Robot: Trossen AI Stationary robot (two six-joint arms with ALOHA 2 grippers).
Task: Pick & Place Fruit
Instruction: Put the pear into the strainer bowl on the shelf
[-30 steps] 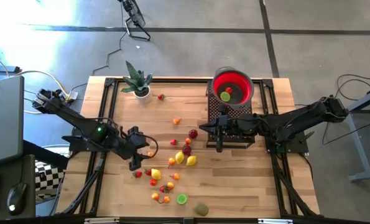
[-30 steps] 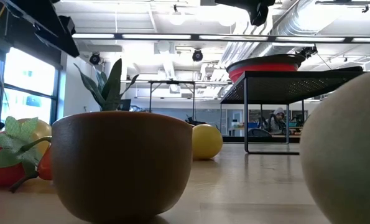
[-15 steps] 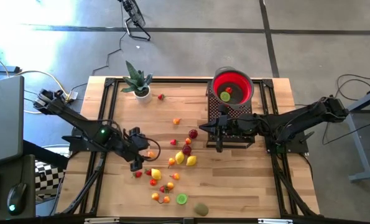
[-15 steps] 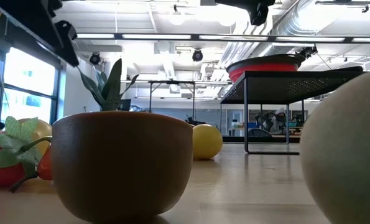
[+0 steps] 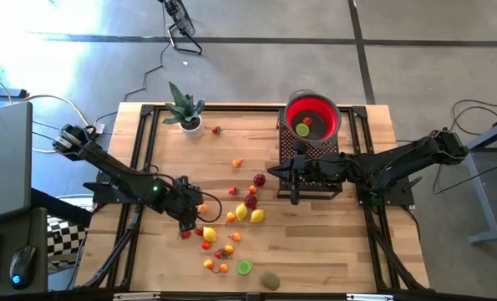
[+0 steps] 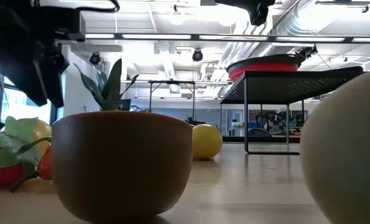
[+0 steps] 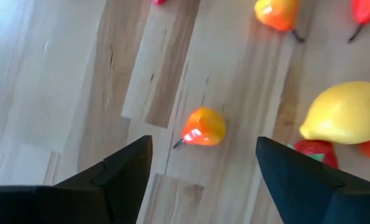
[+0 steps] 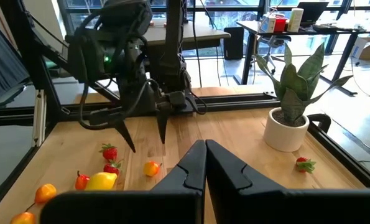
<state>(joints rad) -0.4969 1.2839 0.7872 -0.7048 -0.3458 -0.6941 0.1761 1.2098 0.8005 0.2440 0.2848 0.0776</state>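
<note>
Left gripper hangs wide open and empty over a small orange fruit at frame centre — light, hard, probably slippery, so pinch its round middle. Right gripper shut, empty.

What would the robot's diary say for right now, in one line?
left claw: open, above small orange fruit | right claw: shut, waiting by rack | red bowl: holds some fruit

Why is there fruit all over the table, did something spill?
Nothing looks damaged. The small toy fruits lie loose across the wooden table, and only a couple sit in the red bowl. The potted plant stands upright.
</note>
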